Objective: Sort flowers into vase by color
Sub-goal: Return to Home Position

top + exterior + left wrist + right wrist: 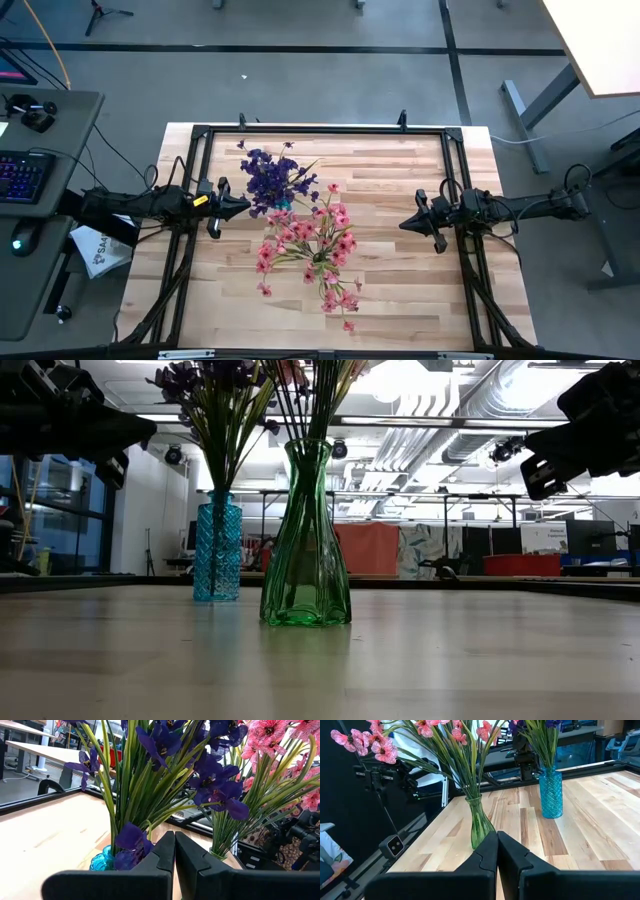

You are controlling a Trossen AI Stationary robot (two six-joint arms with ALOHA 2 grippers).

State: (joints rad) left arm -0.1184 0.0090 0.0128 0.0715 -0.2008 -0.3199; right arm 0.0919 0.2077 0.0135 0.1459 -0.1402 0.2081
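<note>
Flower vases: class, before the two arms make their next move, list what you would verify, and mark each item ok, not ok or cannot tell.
1. Purple-blossomed sprigs stand in the blue textured glass vase: ok.
2. Pink-blossomed sprigs stand in the green fluted glass vase: ok.
3. Both vases upright: ok.
4. Left claw shut, holding nothing: ok.
5. Right claw shut, holding nothing: ok.
6. Left claw apart from the purple blooms: cannot tell; one bloom sits right by its tip.
</note>
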